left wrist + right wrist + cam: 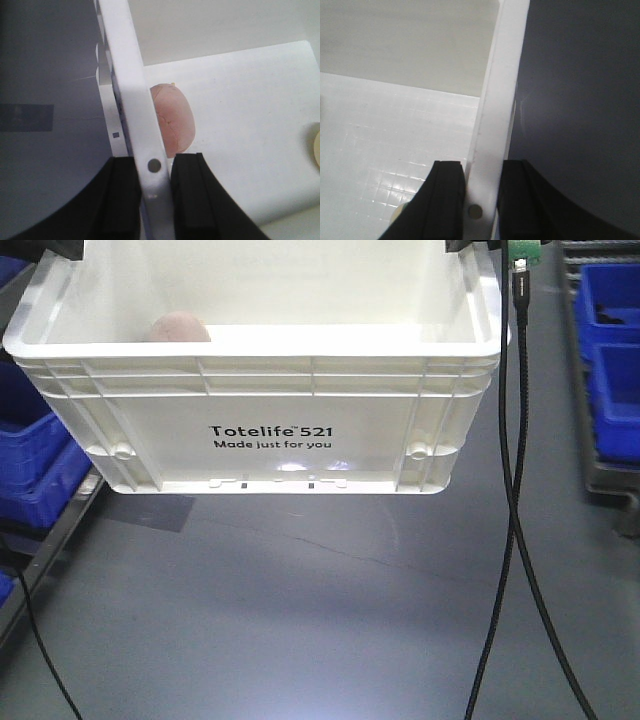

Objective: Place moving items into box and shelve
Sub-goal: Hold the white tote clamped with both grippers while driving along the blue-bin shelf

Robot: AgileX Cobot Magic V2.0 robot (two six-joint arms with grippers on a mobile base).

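The white box (270,430), printed "Totelife 521", hangs above the grey floor, held by its two side rims. My left gripper (152,162) is shut on the box's left rim (130,90), one finger outside the wall and one inside. My right gripper (481,167) is shut on the right rim (495,110) the same way. A pale pink moving item (172,117) lies on the box floor against the left wall, and its top shows over the near rim as a pink toy (178,328). A sliver of a yellowish item (316,145) shows at the frame's right edge.
Blue plastic bins (30,455) stand on a low rack at the left, and more blue bins (610,360) at the right. A black cable (515,540) hangs down to the right of the box. Grey floor (300,620) lies below.
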